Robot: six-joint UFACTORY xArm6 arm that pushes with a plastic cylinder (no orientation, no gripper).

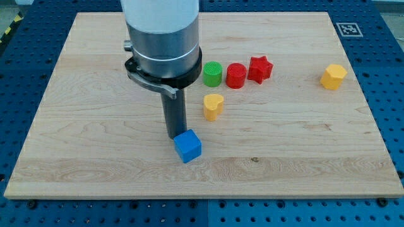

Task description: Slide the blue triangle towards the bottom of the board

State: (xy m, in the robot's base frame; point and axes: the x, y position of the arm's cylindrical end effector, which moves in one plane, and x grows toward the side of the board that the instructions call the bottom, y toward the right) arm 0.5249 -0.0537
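A blue block (188, 146), which looks like a cube from here, lies low on the wooden board (95, 151), left of centre. My tip (175, 136) is just above and to the left of it, touching or almost touching its upper left corner. No other blue block shows; the arm's wide body (162, 38) hides part of the board near the view's top.
A yellow heart-shaped block (213, 106) lies up and right of the blue block. Above it stand a green cylinder (213, 74), a red cylinder (236, 75) and a red star (259, 69) in a row. A yellow block (333, 76) lies at the far right.
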